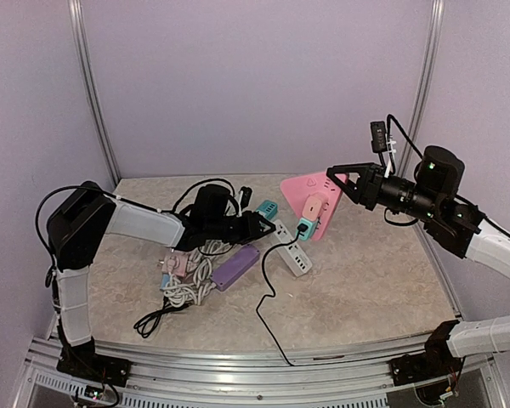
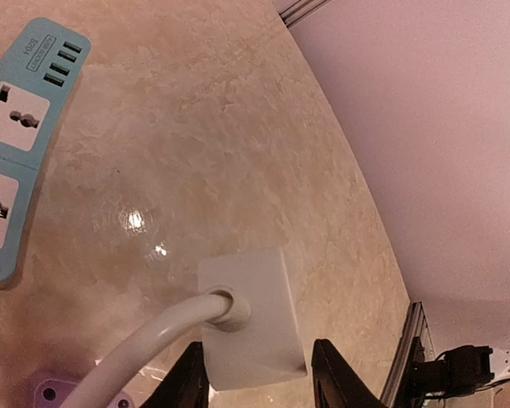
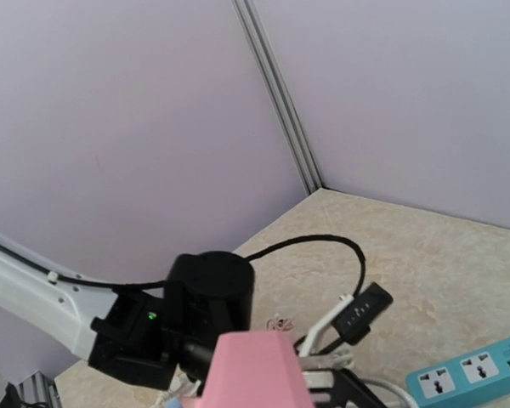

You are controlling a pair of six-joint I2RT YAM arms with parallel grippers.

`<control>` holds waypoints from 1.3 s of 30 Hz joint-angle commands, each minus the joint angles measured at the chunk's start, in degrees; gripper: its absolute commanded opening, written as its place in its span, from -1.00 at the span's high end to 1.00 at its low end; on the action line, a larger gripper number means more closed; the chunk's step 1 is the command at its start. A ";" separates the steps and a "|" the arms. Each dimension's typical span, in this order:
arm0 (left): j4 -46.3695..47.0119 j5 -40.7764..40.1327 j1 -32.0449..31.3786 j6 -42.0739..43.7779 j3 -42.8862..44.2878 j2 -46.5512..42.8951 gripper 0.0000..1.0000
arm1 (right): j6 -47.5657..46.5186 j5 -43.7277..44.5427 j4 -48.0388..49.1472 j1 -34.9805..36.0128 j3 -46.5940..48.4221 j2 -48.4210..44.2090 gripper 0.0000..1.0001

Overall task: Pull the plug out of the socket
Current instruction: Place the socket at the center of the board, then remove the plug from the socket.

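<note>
**Q:** Entry one, the task's thing. Where is it, and in what state?

**A:** White power strip, seen end-on, with a white cord point(image 2: 144, 353) leaving its near face. It sits between the fingers point(image 2: 333, 374) of the left gripper point(image 2: 257, 361), mid-table. Teal and purple power strips show near it.

**Q:** And the grip?

**A:** The fingers flank both sides closely. Whether they are pressing or have slackened, I cannot tell.

**Q:** Which step is in hand, and what comes next?

**A:** I judge this the putting down of the strip. What remains is setting the strip down and letting go. That calls for a short descent onto bare surface, a spread wide enough to clear the body, and a retreat along the cord's line.

**Q:** Entry two, the right side?

**A:** Right gripper point(image 1: 347, 180), clenched on the far edge of the pink power strip point(image 1: 304, 189). The strip is tilted up, its low end toward mid-table.

**Q:** What are the neighbours?

**A:**
- Teal power strip point(image 1: 268, 210), just beyond the left gripper.
- Purple power strip point(image 1: 236, 267), near and to the left.
- Bundle of white cords point(image 1: 189, 285), further left.
- Black cable point(image 1: 268, 297), trailing to the near edge.

**Q:** Where are the edges, and where is there room?

**A:** Walls close the left, far and right sides, and a metal rail point(image 1: 238, 361) bounds the near edge. The near-right part of the table is the widest open stretch. The left centre is crowded, so a snag on the cords there is the likely risk.
</note>
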 commanded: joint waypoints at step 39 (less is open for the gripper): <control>-10.33 -8.84 3.23 16.29 -16.77 -37.76 -0.97 | -2.29 10.10 7.55 -0.38 15.20 0.40 1.00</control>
